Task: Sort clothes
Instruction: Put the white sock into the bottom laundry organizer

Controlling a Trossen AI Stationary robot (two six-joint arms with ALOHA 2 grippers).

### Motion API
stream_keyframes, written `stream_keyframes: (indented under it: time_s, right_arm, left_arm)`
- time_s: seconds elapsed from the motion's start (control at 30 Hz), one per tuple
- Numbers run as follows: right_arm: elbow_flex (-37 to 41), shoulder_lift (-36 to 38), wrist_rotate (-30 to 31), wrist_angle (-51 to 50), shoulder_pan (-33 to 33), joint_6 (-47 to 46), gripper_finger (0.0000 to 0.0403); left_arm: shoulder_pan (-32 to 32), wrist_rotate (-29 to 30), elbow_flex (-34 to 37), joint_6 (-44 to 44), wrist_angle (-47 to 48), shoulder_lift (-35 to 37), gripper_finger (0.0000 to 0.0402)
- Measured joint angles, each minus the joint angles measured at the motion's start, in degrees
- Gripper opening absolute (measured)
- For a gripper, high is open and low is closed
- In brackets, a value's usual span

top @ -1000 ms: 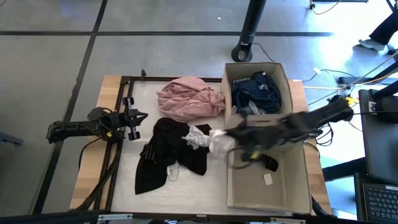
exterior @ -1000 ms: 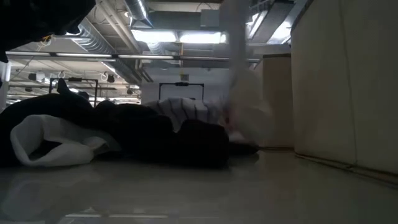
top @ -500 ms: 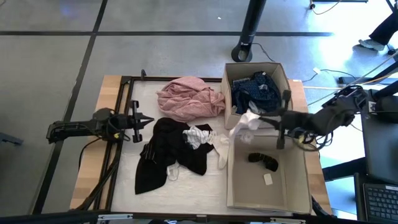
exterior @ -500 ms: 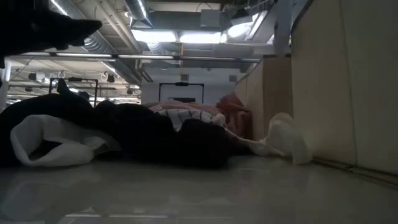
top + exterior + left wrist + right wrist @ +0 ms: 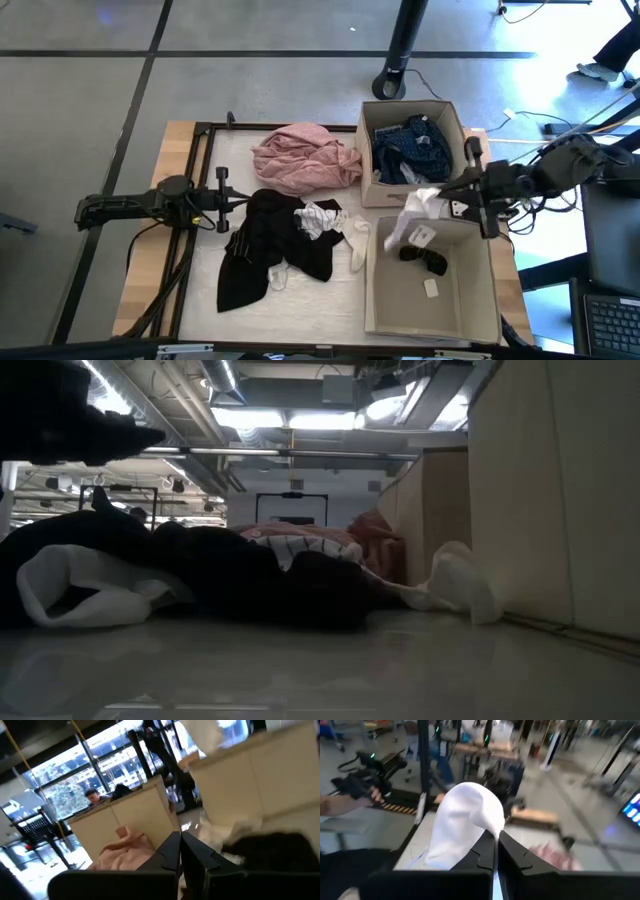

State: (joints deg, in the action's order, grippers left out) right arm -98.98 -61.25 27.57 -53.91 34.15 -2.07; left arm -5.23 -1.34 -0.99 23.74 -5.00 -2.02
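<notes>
White sock [image 5: 415,213] pinched in right gripper [image 5: 447,203], dangling over near box [image 5: 432,322].

Risk first: loose end hangs close to the box's table-side wall, so an early release could drape it over the rim or drop it back beside the second white sock [image 5: 357,244] lying just outside. Right fingers [image 5: 514,854] clamped on the fabric, seen in the wrist view. Near box holds a dark piece [image 5: 424,259] and a small pale tag. Beside it on the table, black pile [image 5: 268,245] with white striped cloth [image 5: 318,216]. Left gripper [image 5: 222,195] waiting at the pile's edge, fingers [image 5: 199,853] pressed together, empty. Farther, pink garment [image 5: 303,157]. Far box [image 5: 458,134] holds dark blue patterned clothes [image 5: 418,147].
</notes>
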Motion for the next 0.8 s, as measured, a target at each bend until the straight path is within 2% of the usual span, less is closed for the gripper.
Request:
stream_keyframes:
  time_s: [0.33,0.6,0.7,0.8]
  right_arm:
    - [0.0,-6.73,-1.23,-25.26,-0.02,-21.77,0.001]
    - [0.04,-15.45,-4.87,-33.5,-0.04,-23.62,0.0015]
    - [0.04,-17.17,-6.8,-34.69,-0.04,-23.56,0.004]
    - [0.06,-17.53,-7.73,-34.62,-0.04,-23.63,0.0082]
  left_arm:
    - [0.0,0.02,-0.04,-18.15,-9.99,0.0,0.0005]
    - [-0.11,0.46,-0.07,-14.88,-18.16,0.0,0.0005]
    - [-0.11,0.48,-0.07,-14.19,-19.46,0.0,0.0005]
    - [-0.11,0.48,-0.07,-13.39,-20.73,0.0,0.0005]
